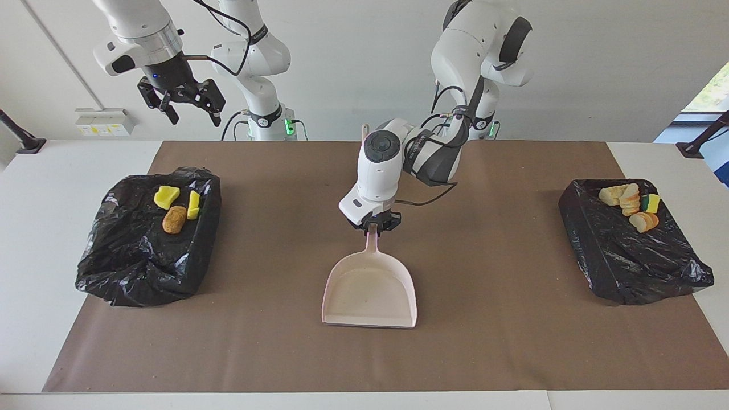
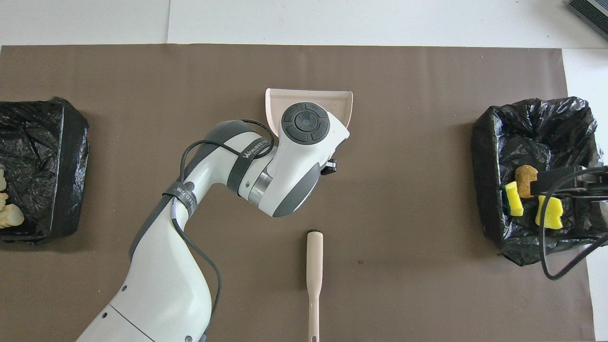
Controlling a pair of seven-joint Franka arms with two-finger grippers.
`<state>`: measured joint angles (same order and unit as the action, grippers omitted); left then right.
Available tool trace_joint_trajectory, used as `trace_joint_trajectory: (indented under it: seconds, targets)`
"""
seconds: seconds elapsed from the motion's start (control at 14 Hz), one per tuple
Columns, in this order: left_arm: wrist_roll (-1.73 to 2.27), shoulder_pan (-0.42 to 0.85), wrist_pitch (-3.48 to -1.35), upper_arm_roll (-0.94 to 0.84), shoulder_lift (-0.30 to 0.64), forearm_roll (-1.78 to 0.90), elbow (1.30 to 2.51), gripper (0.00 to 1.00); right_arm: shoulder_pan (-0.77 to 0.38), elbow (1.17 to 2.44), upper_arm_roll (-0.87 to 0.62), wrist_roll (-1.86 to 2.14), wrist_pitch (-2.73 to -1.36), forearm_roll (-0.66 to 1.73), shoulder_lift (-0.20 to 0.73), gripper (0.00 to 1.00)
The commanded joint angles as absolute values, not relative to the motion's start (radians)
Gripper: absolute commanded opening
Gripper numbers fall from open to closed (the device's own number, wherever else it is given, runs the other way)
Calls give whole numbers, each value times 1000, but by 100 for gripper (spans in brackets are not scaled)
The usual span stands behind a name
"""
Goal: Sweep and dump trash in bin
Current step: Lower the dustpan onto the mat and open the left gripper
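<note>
Two bins on this tabletop (image 1: 512, 341), and both already have stuff in them, so I'd say the sweeping part looks mostly done. No loose trash on the brown mat (image 1: 256, 341) that I can spot.

My left tool (image 1: 374, 224) is down low in the middle of the mat, fingers pinched shut on the handle of the pink dustpan (image 1: 370, 290). The pan sits flat with its open lip pointing away from me, which makes sense: that's the way you'd want it facing for scooping. It looks empty right now.

My right tool (image 1: 188, 105) is up in the air over the bin at my right arm's end (image 1: 148, 250), fingers spread, holding nothing. That bin has a couple of yellow sponge pieces (image 1: 166, 196) and a brown lump (image 1: 173, 220) in it. The other bin (image 1: 632, 250), out at my left arm's end, holds bread-looking slices (image 1: 626, 199).

The brush (image 2: 314, 275) lies on the mat between my bases and the left tool, untouched, handle pointing back at me so either arm can get it.

My guess: next is parking the pan or one more pass.
</note>
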<state>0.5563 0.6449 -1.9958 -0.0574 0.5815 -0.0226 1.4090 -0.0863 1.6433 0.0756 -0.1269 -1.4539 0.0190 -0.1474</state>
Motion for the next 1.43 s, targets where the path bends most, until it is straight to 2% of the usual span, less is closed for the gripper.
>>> trace_joint_trajectory:
  seconds: [0.0, 0.07, 0.29, 0.79, 1.14, 1.36]
  targets:
    - [557, 654, -2039, -41, 581, -32, 1416, 43, -83, 1635, 75, -107, -1440, 26, -150, 100]
    - [555, 649, -2039, -40, 581, -31, 1417, 51, -81, 1634, 75, -107, -1440, 26, -150, 100]
    - [554, 641, -2036, -35, 554, -29, 1424, 100, -83, 1635, 74, -107, -1439, 26, -150, 100]
    - [298, 473, -2006, -18, 292, -26, 1565, 100, -83, 1634, 75, -109, -1445, 26, -150, 100]
    - [174, 362, -1858, -12, 189, -20, 1546, 100, -75, 1632, 78, -109, -1443, 25, -149, 100]
    - [114, 321, -1720, 15, 155, -3, 1465, 100, -74, 1632, 78, -110, -1443, 25, -149, 100]
